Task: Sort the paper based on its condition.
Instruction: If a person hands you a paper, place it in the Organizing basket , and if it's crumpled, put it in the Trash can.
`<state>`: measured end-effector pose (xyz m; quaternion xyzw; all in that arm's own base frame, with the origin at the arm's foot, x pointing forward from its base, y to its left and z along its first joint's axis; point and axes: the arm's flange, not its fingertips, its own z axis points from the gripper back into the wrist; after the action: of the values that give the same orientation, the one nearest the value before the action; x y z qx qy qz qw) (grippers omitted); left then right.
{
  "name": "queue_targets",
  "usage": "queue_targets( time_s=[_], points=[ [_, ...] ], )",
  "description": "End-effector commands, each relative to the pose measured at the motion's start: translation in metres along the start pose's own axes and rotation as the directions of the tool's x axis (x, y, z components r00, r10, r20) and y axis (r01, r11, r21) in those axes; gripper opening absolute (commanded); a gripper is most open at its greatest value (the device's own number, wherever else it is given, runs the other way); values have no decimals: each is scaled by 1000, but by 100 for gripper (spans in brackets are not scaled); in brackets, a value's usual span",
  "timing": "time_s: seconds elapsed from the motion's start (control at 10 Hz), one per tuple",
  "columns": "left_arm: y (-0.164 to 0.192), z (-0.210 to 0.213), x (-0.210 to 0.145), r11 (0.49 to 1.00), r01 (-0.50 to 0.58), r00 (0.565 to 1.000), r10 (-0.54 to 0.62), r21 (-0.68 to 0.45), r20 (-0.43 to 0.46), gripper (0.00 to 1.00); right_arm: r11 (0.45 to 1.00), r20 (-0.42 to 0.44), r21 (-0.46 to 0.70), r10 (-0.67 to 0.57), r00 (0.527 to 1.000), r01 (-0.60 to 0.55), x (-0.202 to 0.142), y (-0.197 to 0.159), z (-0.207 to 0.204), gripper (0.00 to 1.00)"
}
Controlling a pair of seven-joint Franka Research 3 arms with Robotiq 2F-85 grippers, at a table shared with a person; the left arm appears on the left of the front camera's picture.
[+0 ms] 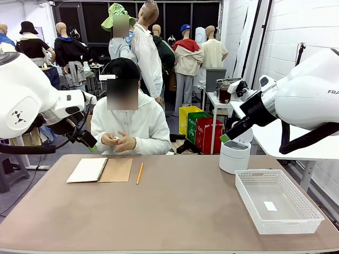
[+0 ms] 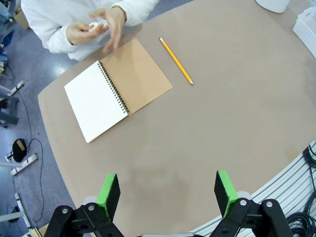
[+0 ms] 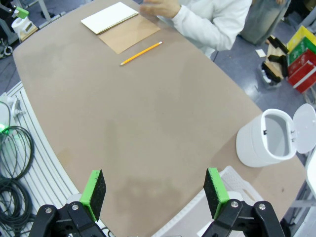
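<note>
At the far edge the person's hands (image 1: 121, 143) knead what looks like paper (image 2: 94, 25) — left gripper (image 2: 168, 190), right gripper (image 3: 155, 192) gape empty, likely awaiting its handover.

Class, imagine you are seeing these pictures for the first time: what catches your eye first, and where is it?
An open spiral notebook lies at the far left of the table, a yellow pencil beside it, before a person in a white hoodie fingering something small and white. At the right stand an open white bin and a white basket. The robot's left hand and right hand hang open above the table.
</note>
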<state>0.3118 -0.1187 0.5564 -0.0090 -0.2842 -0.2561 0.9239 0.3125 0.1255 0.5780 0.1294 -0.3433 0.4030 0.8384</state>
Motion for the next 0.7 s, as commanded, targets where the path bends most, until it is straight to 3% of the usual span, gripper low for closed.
queue_targets(
  time_s=[0.0,0.6],
  points=[
    [1,1,0,1000,-4,1000,4,0,7,100,1000,2,4,-4,1000,4,0,0,0,100],
    [1,1,0,1000,-4,1000,4,0,7,100,1000,2,4,-4,1000,4,0,0,0,100]
  ],
)
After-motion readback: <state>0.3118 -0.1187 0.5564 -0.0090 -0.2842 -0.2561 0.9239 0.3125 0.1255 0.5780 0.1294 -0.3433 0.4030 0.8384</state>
